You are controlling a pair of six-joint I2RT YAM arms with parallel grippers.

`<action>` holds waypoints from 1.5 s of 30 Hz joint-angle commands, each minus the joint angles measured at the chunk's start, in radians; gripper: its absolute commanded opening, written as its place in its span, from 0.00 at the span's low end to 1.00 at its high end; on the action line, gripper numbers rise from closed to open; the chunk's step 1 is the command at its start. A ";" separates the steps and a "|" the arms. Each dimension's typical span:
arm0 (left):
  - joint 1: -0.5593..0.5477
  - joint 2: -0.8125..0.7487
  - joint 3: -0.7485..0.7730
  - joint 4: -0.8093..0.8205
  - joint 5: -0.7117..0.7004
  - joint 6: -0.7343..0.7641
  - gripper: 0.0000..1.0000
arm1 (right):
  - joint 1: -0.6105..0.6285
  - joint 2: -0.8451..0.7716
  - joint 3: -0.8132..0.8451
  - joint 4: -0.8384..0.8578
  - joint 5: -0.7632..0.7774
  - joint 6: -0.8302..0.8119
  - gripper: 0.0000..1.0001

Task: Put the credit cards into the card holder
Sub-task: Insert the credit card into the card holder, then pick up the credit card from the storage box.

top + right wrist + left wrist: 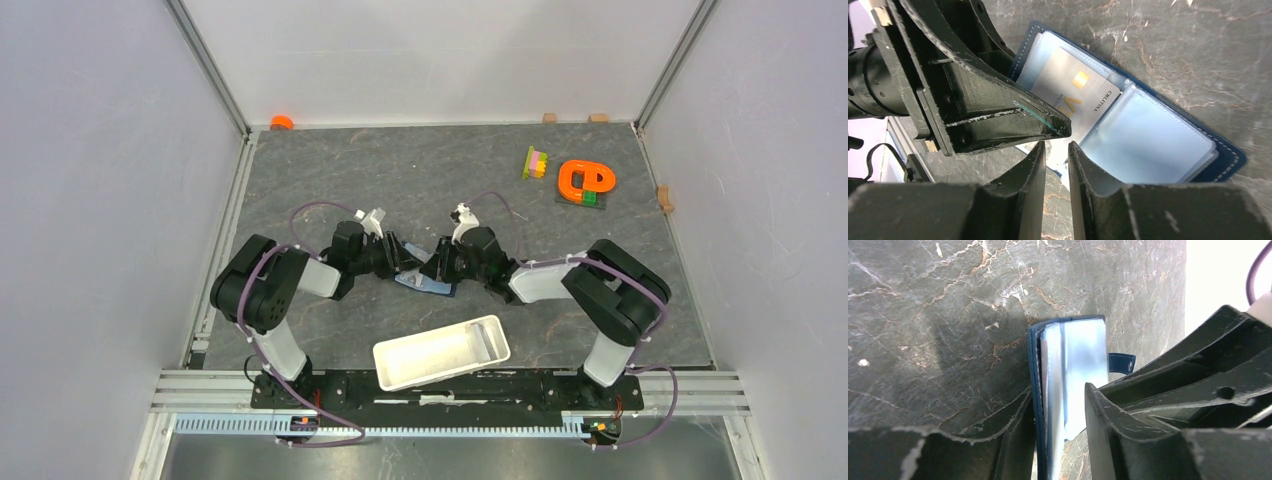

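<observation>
The navy card holder (425, 284) lies open at the table's middle, between both grippers. In the right wrist view its clear pockets (1148, 135) face up, and a whitish credit card (1068, 90) with a yellow chip sits partly in the left pocket. My left gripper (405, 262) is partly open around the holder's left flap. The left wrist view (1058, 390) shows that flap edge-on between its fingers (1103, 430). My right gripper (1055, 145) is almost shut with a narrow gap, its tips at the card's near end, gripping nothing I can see.
A long white tray (440, 350) stands near the front edge, between the arm bases. An orange piece (585, 180) and a stack of coloured blocks (537, 162) lie at the back right. An orange cap (282, 122) sits in the back left corner.
</observation>
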 commanded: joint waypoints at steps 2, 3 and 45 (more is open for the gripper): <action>-0.002 -0.048 -0.008 -0.114 -0.064 0.068 0.52 | 0.001 -0.140 -0.011 -0.109 0.078 -0.103 0.31; -0.002 -0.055 -0.009 -0.126 -0.073 0.078 0.55 | 0.001 -0.161 -0.014 -0.148 0.090 -0.122 0.33; -0.054 -0.457 -0.007 -0.604 -0.383 0.195 0.82 | 0.337 -0.728 -0.006 -1.135 0.338 -0.092 0.63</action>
